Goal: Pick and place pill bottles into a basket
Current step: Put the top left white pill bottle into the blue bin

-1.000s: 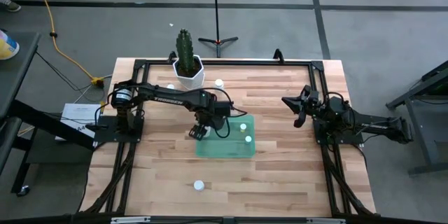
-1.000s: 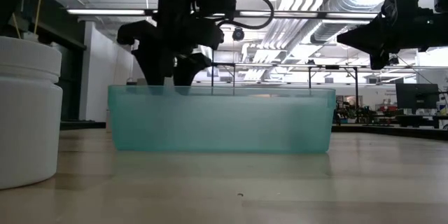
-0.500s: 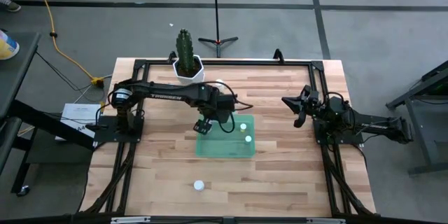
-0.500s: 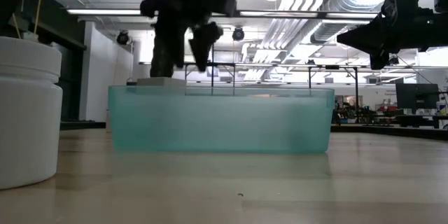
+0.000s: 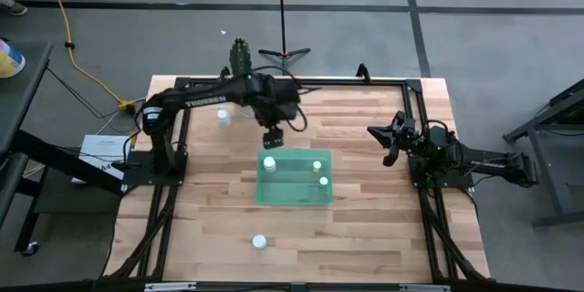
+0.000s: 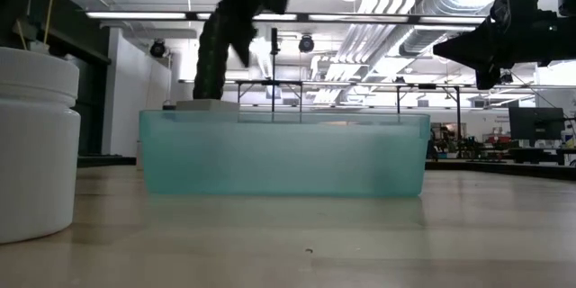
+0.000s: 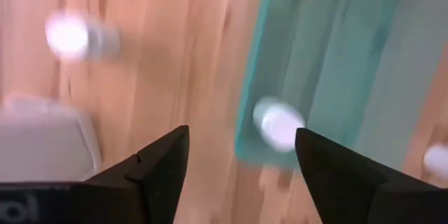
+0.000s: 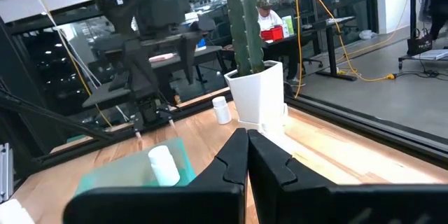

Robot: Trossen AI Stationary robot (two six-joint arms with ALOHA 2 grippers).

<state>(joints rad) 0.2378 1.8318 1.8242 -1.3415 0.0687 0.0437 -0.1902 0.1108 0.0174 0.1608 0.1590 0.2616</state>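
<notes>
The left end effector (image 5: 273, 136) hangs above the surface (image 5: 365, 228) just behind the basket (image 5: 294, 192), fingers (image 7: 157, 164) apart and holding nothing. Three pill bottles (image 5: 269, 163) already stand inside the basket (one with a yellowish body); others remain outside, one near the front edge (image 5: 259, 242) and one beside the cactus pot (image 5: 224, 116). They look light, stiff and smooth, so grasping across the body below the cap seems safest. The right end effector (image 5: 391, 139) waits at the right side, fingers together.
</notes>
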